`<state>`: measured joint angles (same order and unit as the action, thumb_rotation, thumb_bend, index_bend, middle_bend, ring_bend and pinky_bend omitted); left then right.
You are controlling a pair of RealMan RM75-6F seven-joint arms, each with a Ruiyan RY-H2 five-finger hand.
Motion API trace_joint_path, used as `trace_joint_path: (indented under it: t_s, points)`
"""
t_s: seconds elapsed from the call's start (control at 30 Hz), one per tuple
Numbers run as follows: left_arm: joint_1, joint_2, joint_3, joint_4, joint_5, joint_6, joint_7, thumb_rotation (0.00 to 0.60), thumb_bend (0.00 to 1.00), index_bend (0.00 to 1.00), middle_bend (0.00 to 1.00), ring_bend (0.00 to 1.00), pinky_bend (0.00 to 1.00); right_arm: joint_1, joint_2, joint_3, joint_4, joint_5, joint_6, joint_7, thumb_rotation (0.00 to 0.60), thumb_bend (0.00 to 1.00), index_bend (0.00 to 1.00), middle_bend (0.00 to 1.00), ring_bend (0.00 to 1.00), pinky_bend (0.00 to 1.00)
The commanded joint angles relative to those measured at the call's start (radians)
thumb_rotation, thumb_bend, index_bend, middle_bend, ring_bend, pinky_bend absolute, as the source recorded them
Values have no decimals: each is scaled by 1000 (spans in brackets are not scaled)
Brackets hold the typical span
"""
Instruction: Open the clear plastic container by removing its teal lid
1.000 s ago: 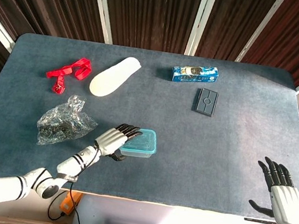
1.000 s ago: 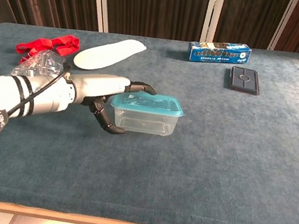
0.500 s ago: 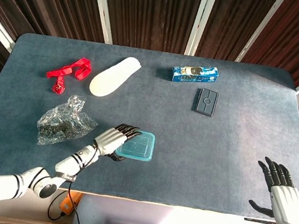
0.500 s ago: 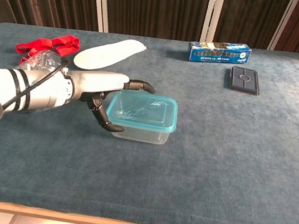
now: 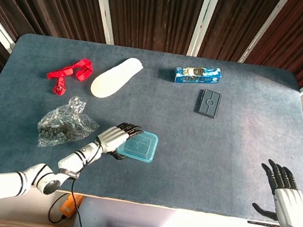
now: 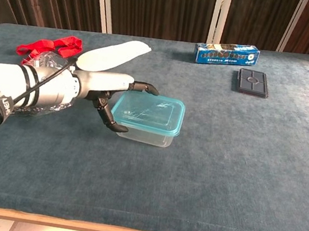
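The clear plastic container (image 6: 147, 136) with its teal lid (image 6: 153, 113) on top sits near the table's front left, also seen in the head view as the container (image 5: 139, 146). It is tilted, with the lid's top turned toward the chest camera. My left hand (image 6: 105, 86) grips its left end: fingers (image 6: 145, 87) lie over the lid's far left rim and the thumb presses the near left corner. In the head view the left hand (image 5: 114, 137) covers that end. My right hand (image 5: 286, 197) hovers at the front right edge, fingers spread, holding nothing.
A crumpled clear plastic bag (image 5: 63, 122) lies just left of my left hand. Further back are a red strap (image 5: 69, 72), a white insole (image 5: 116, 77), a blue box (image 5: 198, 75) and a dark flat case (image 5: 208, 103).
The container has tipped in my left hand so the lid faces the chest camera more, and it slid slightly toward the front left. The right hand has not moved.
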<state>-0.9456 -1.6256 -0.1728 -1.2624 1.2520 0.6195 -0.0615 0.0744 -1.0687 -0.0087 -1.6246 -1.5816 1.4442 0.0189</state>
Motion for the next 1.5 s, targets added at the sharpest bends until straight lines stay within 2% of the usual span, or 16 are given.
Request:
trace_joint_path:
  t_s: [0.03,0.1,0.2,0.33,0.53,0.8,1.0,1.27,1.5]
  points:
    - [-4,-5,0,11,-7,0,4,600,276,0,19,42,118,0,0,0,0,-1,0,0,600,170,0,0,0,0]
    - [-7,-7,1,16,-15,-7,5,600,276,0,78,115,165,0,0,-1,0,-2,-1,0,600,170,0,0,0,0]
    - [-10,-7,3,20,-22,-14,2,600,276,0,229,248,274,1,-1,-1,1,-1,-3,-3,600,170,0,0,0,0]
    - [-8,-7,4,19,-19,-7,-12,600,290,0,434,429,484,5,-5,-1,2,-6,-5,-7,600,170,0,0,0,0]
    - [26,-20,26,11,42,71,-46,600,314,0,571,584,655,41,-33,11,19,-46,-20,-34,600,169,0,0,0,0]
    - [85,-75,95,25,187,225,-108,600,317,0,625,638,707,241,-129,68,83,-141,-183,-68,600,173,17,0,0,0]
    - [97,-130,115,51,227,272,-75,600,316,0,625,639,707,382,-278,83,201,-204,-271,-13,600,272,307,0,0,0]
    - [90,-183,94,106,197,257,-30,600,319,0,624,638,708,482,-462,37,372,-287,-262,117,600,332,451,25,0,0]
    - [89,-188,83,121,180,246,-27,600,317,0,626,640,709,514,-538,5,447,-305,-241,146,600,374,498,42,0,0]
